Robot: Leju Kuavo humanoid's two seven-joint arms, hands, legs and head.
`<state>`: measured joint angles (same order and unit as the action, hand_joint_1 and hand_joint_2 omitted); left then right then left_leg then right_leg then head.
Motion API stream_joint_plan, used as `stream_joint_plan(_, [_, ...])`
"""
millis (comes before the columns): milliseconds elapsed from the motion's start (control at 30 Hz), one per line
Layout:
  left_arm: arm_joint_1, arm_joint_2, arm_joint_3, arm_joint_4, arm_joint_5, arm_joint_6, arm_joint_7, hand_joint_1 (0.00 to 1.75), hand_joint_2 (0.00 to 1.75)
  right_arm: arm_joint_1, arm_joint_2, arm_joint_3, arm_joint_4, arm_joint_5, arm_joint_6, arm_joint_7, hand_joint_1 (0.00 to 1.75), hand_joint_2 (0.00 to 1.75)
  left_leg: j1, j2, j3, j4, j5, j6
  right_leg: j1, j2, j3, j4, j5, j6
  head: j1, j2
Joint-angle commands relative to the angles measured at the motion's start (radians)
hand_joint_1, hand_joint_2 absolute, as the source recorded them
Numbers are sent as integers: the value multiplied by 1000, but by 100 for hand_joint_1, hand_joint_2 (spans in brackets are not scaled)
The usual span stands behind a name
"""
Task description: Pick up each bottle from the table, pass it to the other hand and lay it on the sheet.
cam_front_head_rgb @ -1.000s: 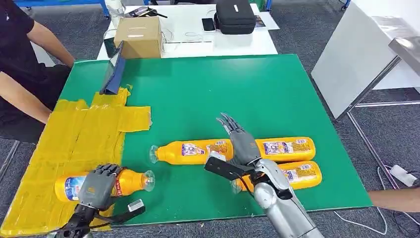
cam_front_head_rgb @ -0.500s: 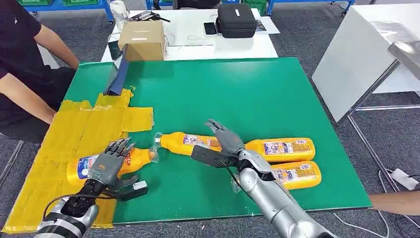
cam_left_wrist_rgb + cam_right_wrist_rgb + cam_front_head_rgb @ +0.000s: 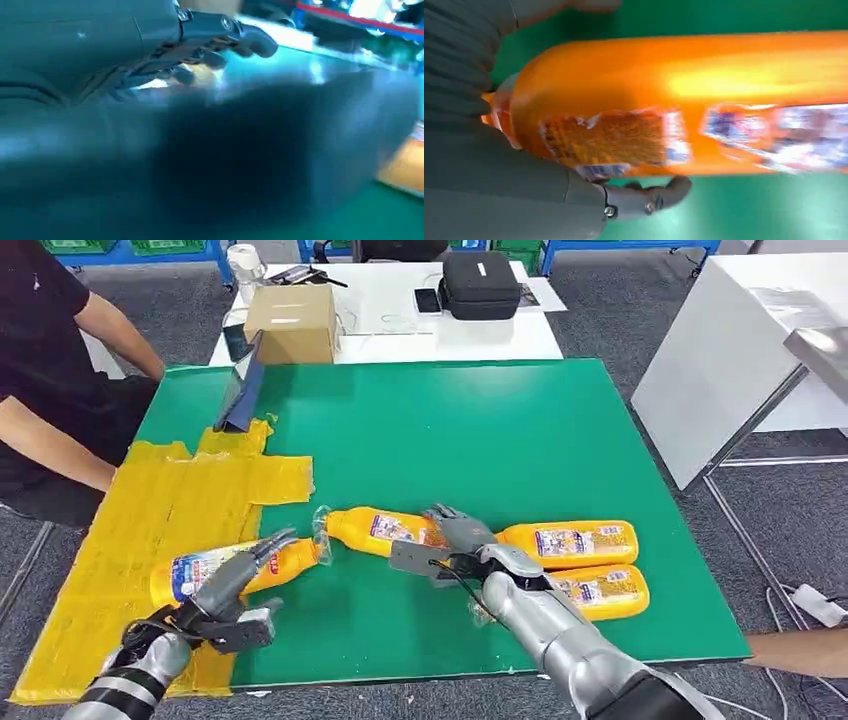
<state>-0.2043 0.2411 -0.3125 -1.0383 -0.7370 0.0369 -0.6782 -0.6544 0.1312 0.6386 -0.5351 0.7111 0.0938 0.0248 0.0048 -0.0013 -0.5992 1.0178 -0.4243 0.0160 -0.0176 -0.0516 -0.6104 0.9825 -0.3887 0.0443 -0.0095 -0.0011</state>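
Yellow sheet [image 3: 150,510]: carries one bottle [image 3: 215,567] lying flat, cap end over the edge.
Left hand [image 3: 225,590]: fingers apart, beside that bottle, holding nothing.
Right hand [image 3: 455,545]: laid on the middle bottle [image 3: 385,528]; whether it grips, I cannot tell.
Done: one bottle seems delivered.
Left: three, counting two bottles [image 3: 590,565] side by side near the right arm.
Surface: green mat [image 3: 480,430].
Room: grey floor, white table [image 3: 390,320] with box [image 3: 288,322], seated person [image 3: 50,370].

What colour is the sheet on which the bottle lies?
The sheet is yellow, seen best in the head view.
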Motion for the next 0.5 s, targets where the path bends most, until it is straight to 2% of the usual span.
stream_joint_plan(33, [23, -132, 141, -169, 481, -336, -20, 0, 0, -8, 3, 24, 211, 1, 0, 37, 175, 175, 1, 2, -2, -1, 0, 0, 1, 4, -1, -2, 2, -2, -1, 0])
stream_joint_plan(100, [22, -177, 220, -181, 538, -434, -20, 0, 0, -3, -1, 19, 217, 11, -1, 43, 175, 175, 1, 3, -3, -1, 0, -1, 1, 6, 3, -3, 8, 1, 0, 0])
stream_joint_plan(200, [25, -208, 277, -187, 586, -496, -20, 0, 0, 0, 3, 4, 214, 10, -17, 39, 175, 175, 1, 8, -3, 0, 0, -1, 2, 9, 2, -2, 7, 1, 0, 0])
stream_joint_plan(300, [58, -242, 345, -213, 662, -566, 18, 0, 0, 16, 13, -59, 172, -24, -115, -23, 175, 175, 1, 11, -3, 0, -1, -1, 1, 12, 1, -1, 7, 1, -1, 0])
stream_joint_plan(433, [62, -241, 347, -215, 662, -567, 18, 0, 0, 15, 15, -60, 169, -24, -114, -23, 175, 175, 1, 13, -5, 0, -1, -1, 2, 14, -1, -2, 7, 0, -1, 0])
stream_joint_plan(467, [66, -248, 359, -218, 678, -576, 26, 0, 0, 28, 14, -86, 143, -43, -155, -53, 175, 175, 1, 13, -6, 0, -1, -1, 1, 14, -2, -1, 7, 1, 0, 0])
stream_joint_plan(500, [86, -258, 385, -241, 705, -582, 45, 0, 0, 55, 22, -137, 99, -82, -221, -129, 175, 175, 1, 12, -6, -1, 0, -2, 2, 14, -2, -2, 7, 0, 0, 0])
